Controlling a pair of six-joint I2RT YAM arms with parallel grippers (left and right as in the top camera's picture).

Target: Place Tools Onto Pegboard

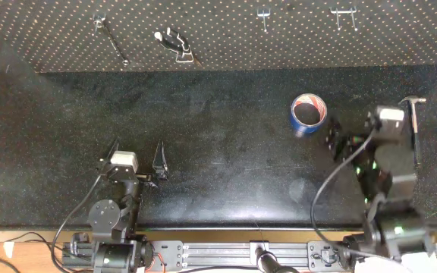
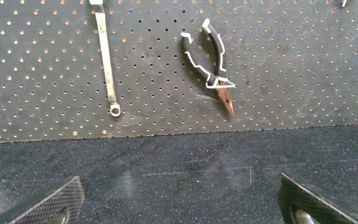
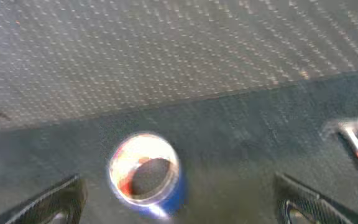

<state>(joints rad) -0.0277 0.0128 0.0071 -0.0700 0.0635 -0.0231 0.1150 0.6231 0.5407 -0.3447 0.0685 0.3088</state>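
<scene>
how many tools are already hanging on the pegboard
2. A wrench hangs toward the left of the pegboard, and pliers hang just right of it. The board's top is cut off, so others may be hidden.

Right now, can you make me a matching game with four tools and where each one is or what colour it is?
1 wrench
2 pliers
3 tape roll
4 hammer

A blue, on the mat
B hangs leftmost on the pegboard
C lies at the mat's right edge
D black-and-white handles, hanging

Pairs: 1-B, 2-D, 3-A, 4-C
</scene>
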